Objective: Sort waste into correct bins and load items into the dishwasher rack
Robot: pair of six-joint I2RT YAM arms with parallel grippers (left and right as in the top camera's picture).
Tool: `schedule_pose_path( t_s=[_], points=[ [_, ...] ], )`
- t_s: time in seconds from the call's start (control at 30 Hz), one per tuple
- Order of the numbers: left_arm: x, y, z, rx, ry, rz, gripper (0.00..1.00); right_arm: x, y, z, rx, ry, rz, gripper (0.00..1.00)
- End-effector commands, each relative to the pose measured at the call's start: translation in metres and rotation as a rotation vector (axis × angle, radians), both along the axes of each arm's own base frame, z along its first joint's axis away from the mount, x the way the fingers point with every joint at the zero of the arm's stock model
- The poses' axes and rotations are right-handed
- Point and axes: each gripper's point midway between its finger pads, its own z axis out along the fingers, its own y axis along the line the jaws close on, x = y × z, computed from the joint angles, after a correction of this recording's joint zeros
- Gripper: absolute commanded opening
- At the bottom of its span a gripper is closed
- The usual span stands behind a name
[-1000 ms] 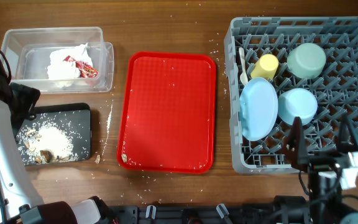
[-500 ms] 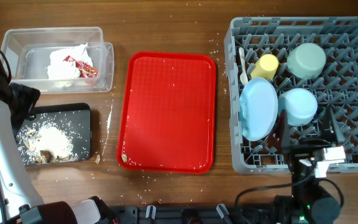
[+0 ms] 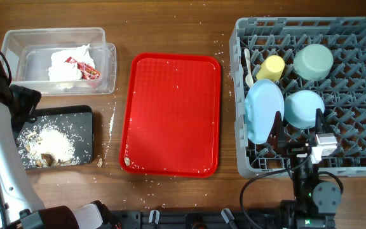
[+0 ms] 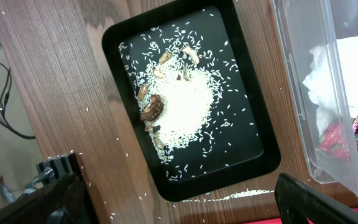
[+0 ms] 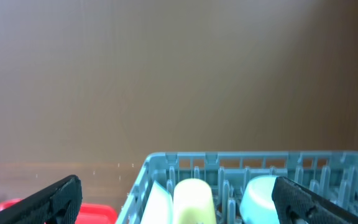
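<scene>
Rack (image 3: 361, 83) sits along the table's right edge, plate (image 3: 264, 111) and cup (image 3: 274, 67) loaded. The right gripper (image 3: 297, 130) hovers over its near side, fingers spread, empty, nearer than the left gripper (image 4: 179, 202).

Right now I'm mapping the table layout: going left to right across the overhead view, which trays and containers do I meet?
First the black tray → red serving tray → dishwasher rack. The clear tub overlaps the black tray sideways, so it is left out.
</scene>
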Motion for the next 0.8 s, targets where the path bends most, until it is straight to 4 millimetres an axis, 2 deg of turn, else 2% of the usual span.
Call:
schedule_pose_path(
  t_s=[0.0,0.4,0.77],
  points=[
    [0.0,0.002,0.001,0.004,-0.003,0.004,1.0,0.001,0.002,-0.012,-0.008,0.048,0.012,1.0],
    [0.0,0.002,0.001,0.004,-0.003,0.004,1.0,0.004,0.002,-0.047,0.0,0.191,0.013,1.0],
    [0.0,0.002,0.001,0.004,-0.003,0.004,1.0,0.005,0.001,-0.05,0.0,0.202,0.009,1.0]
  ],
)
